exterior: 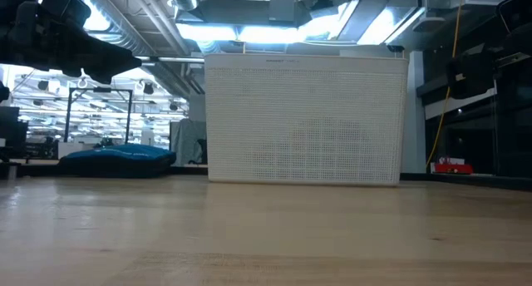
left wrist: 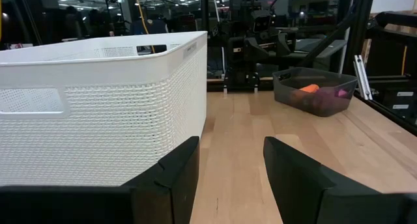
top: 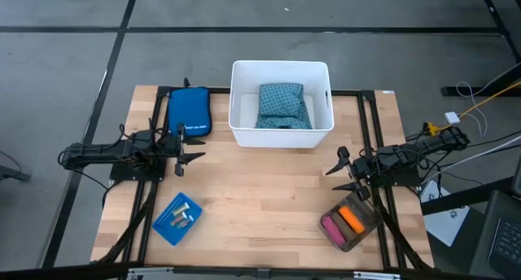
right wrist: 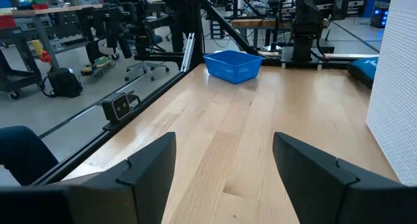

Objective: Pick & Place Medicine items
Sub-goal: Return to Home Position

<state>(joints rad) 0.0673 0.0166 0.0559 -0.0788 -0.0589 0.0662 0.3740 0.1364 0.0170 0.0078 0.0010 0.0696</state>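
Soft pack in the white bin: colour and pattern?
Teal with a small repeating print; the folded soft pack shows best in the high view.

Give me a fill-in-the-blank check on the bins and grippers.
The bin holding the teal patterned pack is ____.
Beside the pink tube in the dark bin lies an ____ tube.
Both the left gripper and the right gripper have their fingers ____.
Missing words: white; orange; open.

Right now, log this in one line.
left gripper open; right gripper open; teal pack in white bin; pink tube, orange tube in dark bin
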